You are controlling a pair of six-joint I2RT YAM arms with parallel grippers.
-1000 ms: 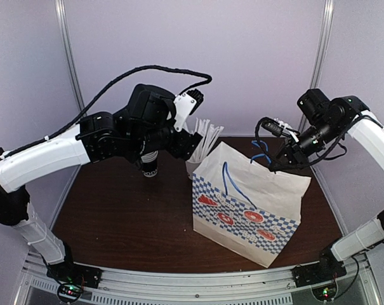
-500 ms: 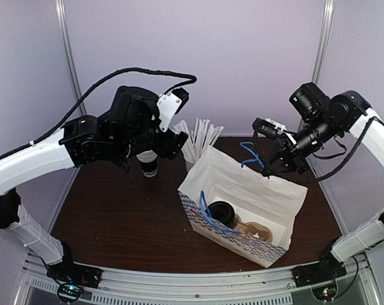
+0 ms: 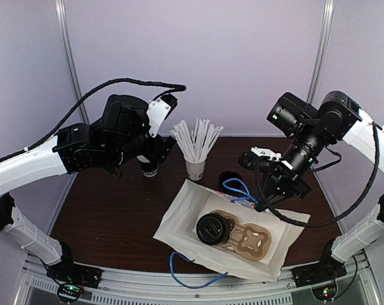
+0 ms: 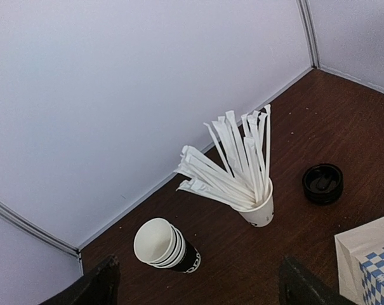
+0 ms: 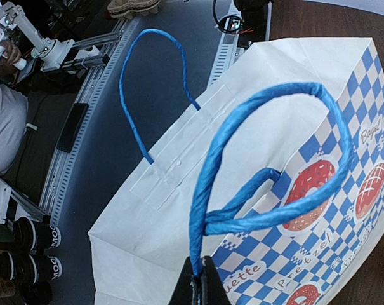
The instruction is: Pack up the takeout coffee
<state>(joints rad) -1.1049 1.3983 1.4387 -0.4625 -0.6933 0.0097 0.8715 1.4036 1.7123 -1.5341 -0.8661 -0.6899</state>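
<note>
- While viewing from above: see takeout coffee (image 3: pixel 212 229) seated in cardboard carrier (image 3: pixel 252 240) inside paper bag (image 3: pixel 179 223), mouth open toward camera.
- Same view: note right gripper (image 3: pixel 260 200) pinched on blue handle (image 3: pixel 237 189) at bag's far edge; second handle (image 3: pixel 185 274) trailing over the near table edge.
- Also note left arm (image 3: pixel 115 136) raised above cup stack (image 3: pixel 150 169), with straw cup (image 3: pixel 195 168) and loose black lid (image 3: pixel 228 180) to its right.
- Left wrist: find left gripper (image 4: pixel 198 283) spread wide, holding nothing, high over cup stack, straw cup and lid; bag corner at lower right.
- Right wrist: find fingers pressed together, clamping the blue handle, with the checkered donut-print bag just beyond.
</note>
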